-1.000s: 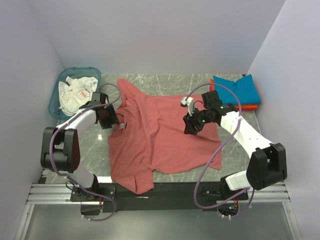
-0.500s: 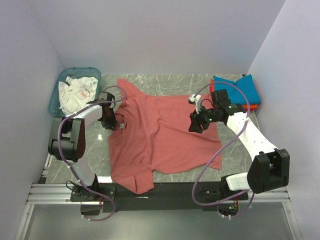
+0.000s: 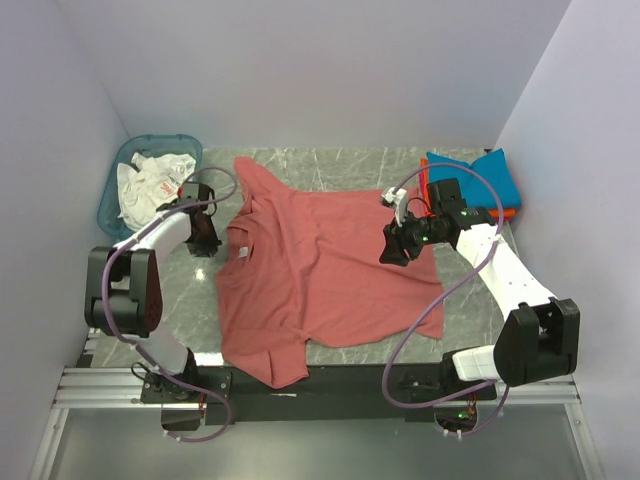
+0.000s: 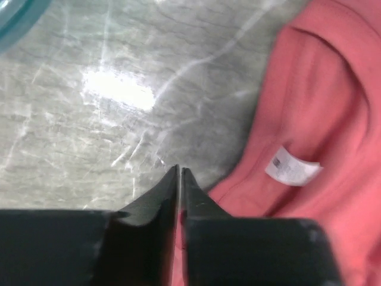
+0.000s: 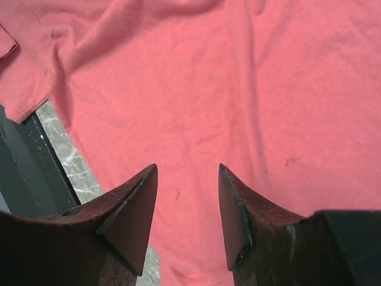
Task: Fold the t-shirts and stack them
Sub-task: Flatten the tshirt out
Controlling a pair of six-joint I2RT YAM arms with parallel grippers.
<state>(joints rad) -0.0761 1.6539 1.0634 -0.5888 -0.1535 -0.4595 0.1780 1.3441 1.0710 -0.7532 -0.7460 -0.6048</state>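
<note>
Marble tabletop point(image 3: 330, 165) holds the dusty-red t-shirt point(image 3: 320, 270) spread mid-frame. We see the left gripper point(image 4: 179, 173) pinched together at its collar edge, perhaps missing cloth; the right gripper point(image 5: 187, 176) gapes above, so lifting may fail.

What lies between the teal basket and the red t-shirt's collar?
The left gripper, jaws shut, over bare marble tabletop; the top external view shows it.
</note>
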